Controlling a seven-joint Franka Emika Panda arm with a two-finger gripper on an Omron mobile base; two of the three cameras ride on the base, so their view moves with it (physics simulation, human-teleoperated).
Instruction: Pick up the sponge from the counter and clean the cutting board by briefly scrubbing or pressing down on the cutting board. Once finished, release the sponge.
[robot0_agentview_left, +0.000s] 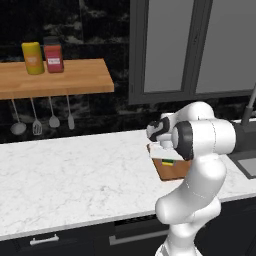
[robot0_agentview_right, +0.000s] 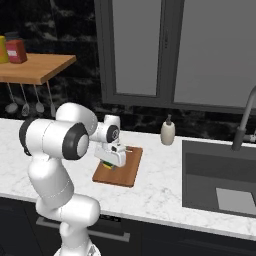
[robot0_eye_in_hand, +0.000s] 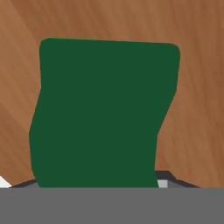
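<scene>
**Sponge held down on the board — scrub step**

Long white marble counter (robot0_agentview_left: 75, 170) with faint grey veins runs across both base views, dark cabinets beneath. Inset sink (robot0_agentview_right: 220, 185) well off to the right, grey faucet (robot0_agentview_right: 245, 120) above it. Orange-brown wooden wall shelf (robot0_agentview_left: 55, 77) up left, carrying a yellow canister (robot0_agentview_left: 33, 58) and a red canister (robot0_agentview_left: 53, 58); metal utensils (robot0_agentview_left: 42, 120) hang below it. Cream soap dispenser (robot0_agentview_right: 168, 132) stands near the back wall, between board and sink.

Flat rectangular reddish-brown wooden cutting board (robot0_agentview_right: 125, 170) lies on the counter directly in front of the arm. The white two-finger gripper (robot0_agentview_right: 110, 163) is down over the board's left half.

Small rectangular sponge (robot0_eye_in_hand: 105, 113), dark green top layer over yellow base, is on the board: wood grain surrounds it in the hand view, and the left base view shows its green and yellow edge under the hand. Jaws are clamped on the sponge; fingertips themselves are hidden by it.

Judgement on the step: this reads as the pressing or scrubbing phase, pickup done, release still ahead.
- Keep the grip firm, so the sponge does not twist out.
- Press straight down, lightly. The sponge outline already looks skewed in the hand view; harder force could fold it.
- Short strokes along the board, staying inside its edges; left edge is near.
- Lift pressure before opening the jaws.
</scene>
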